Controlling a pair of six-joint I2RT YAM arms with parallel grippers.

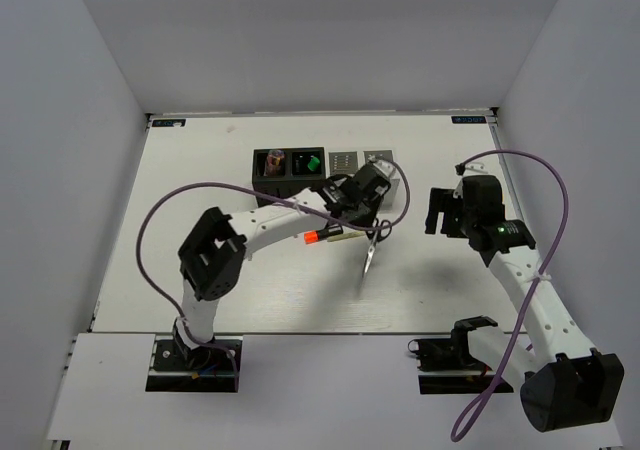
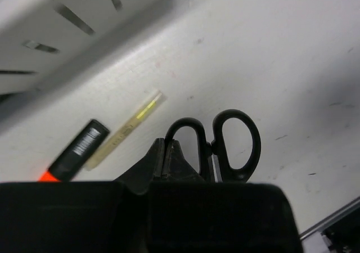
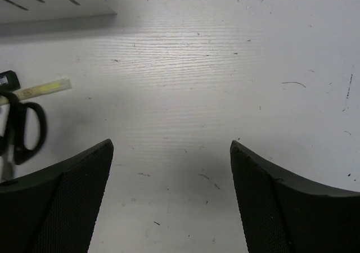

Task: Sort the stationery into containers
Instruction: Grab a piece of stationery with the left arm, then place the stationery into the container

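L gripper (image 2: 167, 153) pinched shut on scissors (image 2: 254, 147) handle loop; R gripper (image 3: 171, 146) wide open, holding nothing.

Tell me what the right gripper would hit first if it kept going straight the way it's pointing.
Probably just bare table; the right gripper stands open over it, scissors off to one side.

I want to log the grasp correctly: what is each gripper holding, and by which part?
The left gripper seems shut on the scissors, at the rim of one handle loop. The right gripper is open, holding nothing.
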